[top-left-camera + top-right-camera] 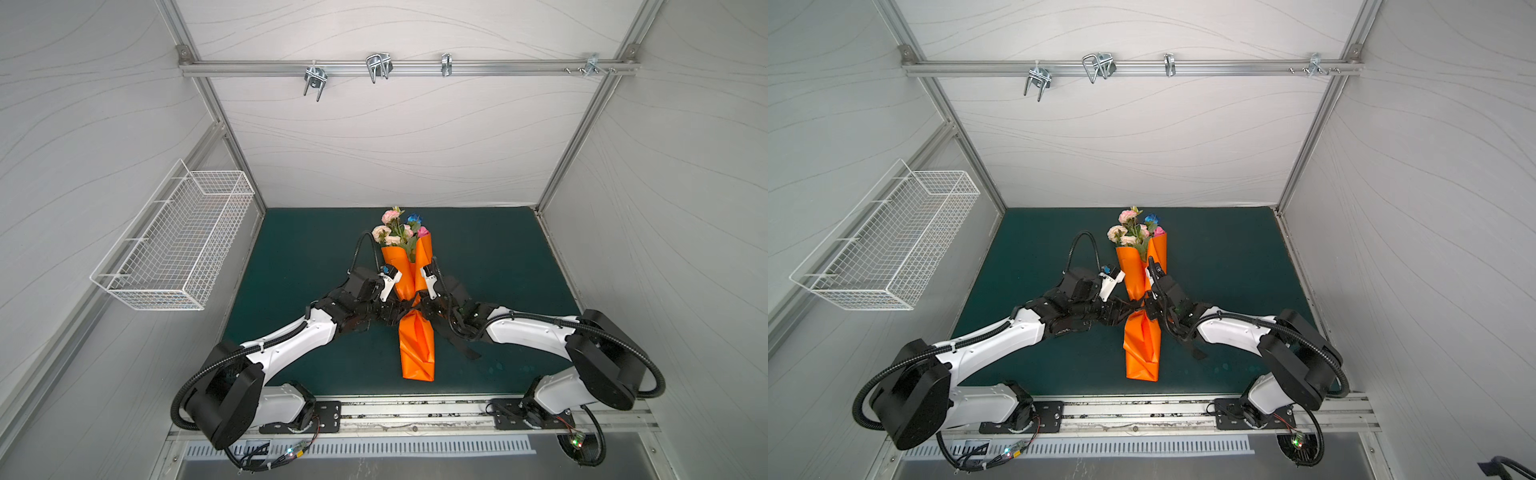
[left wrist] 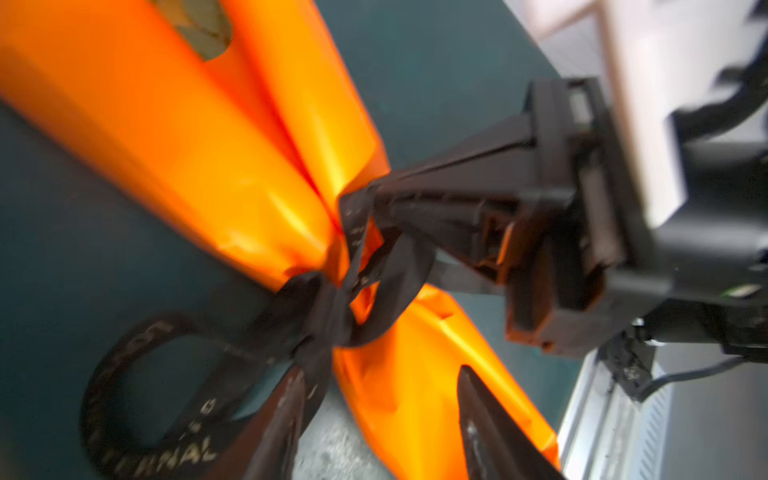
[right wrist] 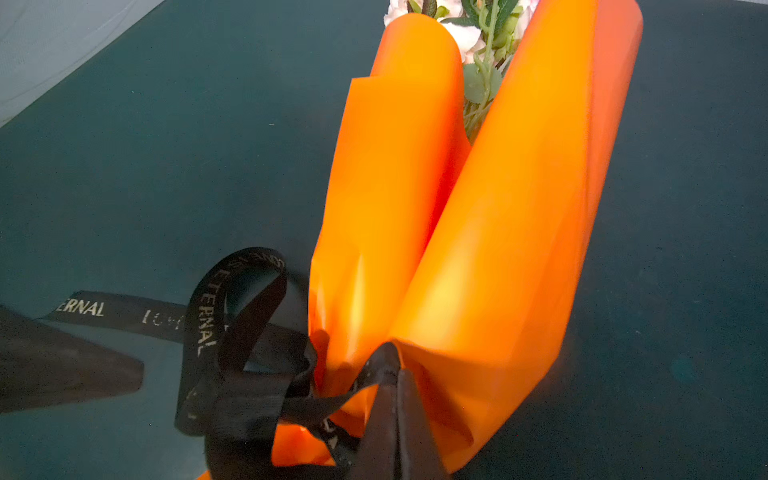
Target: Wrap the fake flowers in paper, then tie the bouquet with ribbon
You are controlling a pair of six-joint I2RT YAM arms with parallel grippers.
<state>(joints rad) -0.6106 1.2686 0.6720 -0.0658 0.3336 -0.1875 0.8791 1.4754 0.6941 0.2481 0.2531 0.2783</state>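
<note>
Two grippers crowd the pinched waist of the wrap, mid-table. My right gripper (image 3: 390, 374) is clenched on the black ribbon (image 3: 232, 332) right at the knot, fingers pressed together against the orange wrapping paper (image 1: 417, 349). My left gripper (image 2: 380, 378) has its fingers (image 2: 278, 419) spread apart, the lower half of the paper between them. That view is smeared, so I can't tell whether the lettered loop beside one finger touches it, though it looks let go.

The bouquet of fake flowers (image 1: 397, 228) lies in the middle of the table (image 1: 498, 249), blooms toward the far edge. Its stems are sheathed in the paper, and the folded tail points at the near edge. Pink, cream and one blue head poke out of the wrap's open mouth. A ribbon tail trails toward the right edge, under my right arm.

Both wrists and their cables hang over the knot and hide it in both top views. A white wire basket (image 1: 183, 249) hangs on the left wall, well apart, and metal hooks (image 1: 378, 66) sit on the back rail.
</note>
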